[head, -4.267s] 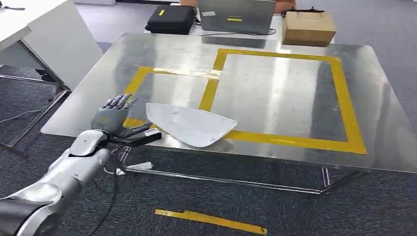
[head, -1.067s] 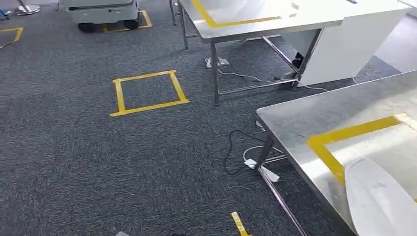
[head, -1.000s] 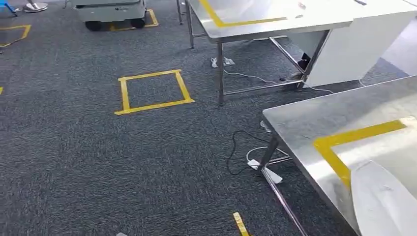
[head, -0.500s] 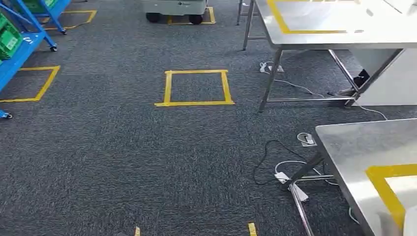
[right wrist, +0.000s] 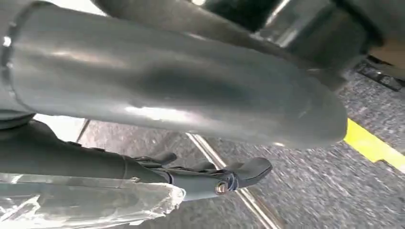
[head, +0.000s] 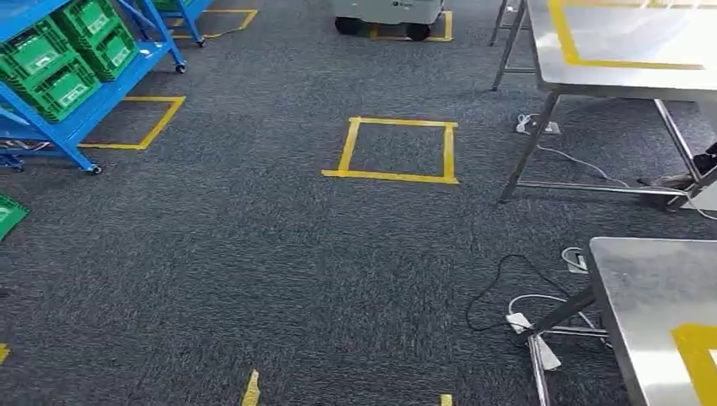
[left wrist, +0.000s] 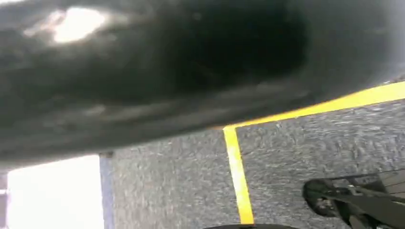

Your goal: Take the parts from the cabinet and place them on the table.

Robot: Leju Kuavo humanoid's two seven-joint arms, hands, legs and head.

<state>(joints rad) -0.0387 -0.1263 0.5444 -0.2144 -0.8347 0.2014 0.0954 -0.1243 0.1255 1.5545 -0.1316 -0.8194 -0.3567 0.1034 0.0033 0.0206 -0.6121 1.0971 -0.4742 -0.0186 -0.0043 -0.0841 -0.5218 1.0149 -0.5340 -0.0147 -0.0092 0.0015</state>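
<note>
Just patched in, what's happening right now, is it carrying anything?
From the head view, the robot faces open carpet with a yellow tape square ahead. A blue rack holding green crates stands off to its left, and the corner of a steel table sits to its right. The right hand hangs by the floor; clear plastic lies beside it, but I cannot tell whether it grips anything.
</note>
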